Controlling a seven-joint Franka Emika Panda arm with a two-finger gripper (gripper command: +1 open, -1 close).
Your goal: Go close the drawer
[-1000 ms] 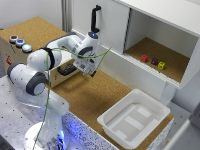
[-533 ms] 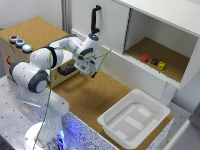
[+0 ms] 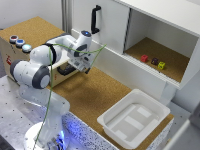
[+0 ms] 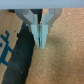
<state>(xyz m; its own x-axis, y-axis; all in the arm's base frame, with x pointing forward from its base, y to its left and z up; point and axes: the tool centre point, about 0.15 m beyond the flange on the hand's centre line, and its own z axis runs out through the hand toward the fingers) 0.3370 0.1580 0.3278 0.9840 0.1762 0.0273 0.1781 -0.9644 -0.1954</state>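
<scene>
Drawer (image 3: 67, 70) w/ black handle (image 4: 22, 60) right by pincer (image 4: 41, 44), fingers pressed together, clenched on nothing.

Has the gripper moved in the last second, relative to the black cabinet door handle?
Yes, slightly. In the exterior view the gripper has drifted toward the view's left and a little lower, away from the vertical black handle on the white cabinet door, toward the light-wood drawer.

Bare cork floor (image 3: 100, 95) beside drawer (image 3: 62, 70)

Arm (image 3: 47, 62) bent low, elbow folded, wrist angled downward. Gripper (image 4: 41, 42) pointing down, fingers (image 4: 37, 36) pressed together, nothing between them.
</scene>
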